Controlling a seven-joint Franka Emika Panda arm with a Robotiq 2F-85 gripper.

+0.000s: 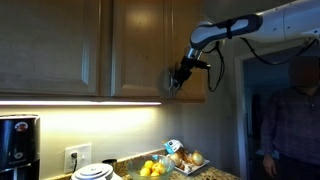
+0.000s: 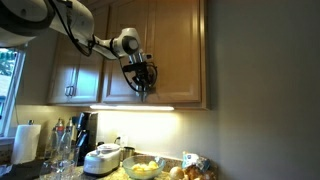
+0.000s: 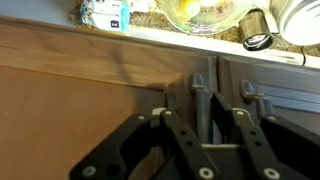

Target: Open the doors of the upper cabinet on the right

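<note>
The upper cabinet has two brown panelled doors, and both look shut in both exterior views; the cabinet also shows here. My gripper is at the doors' lower edge, near the seam between them, also seen in an exterior view. In the wrist view my gripper is open. Its two black fingers straddle a slim dark grey bar handle with a gap on each side. The other door's handle lies just beside it. The wooden door panel fills the left of the wrist view.
Below on the counter are a white rice cooker, a bowl of lemons, onions on a tray and a coffee maker. A person stands at the right. A neighbouring cabinet hangs beside the task cabinet.
</note>
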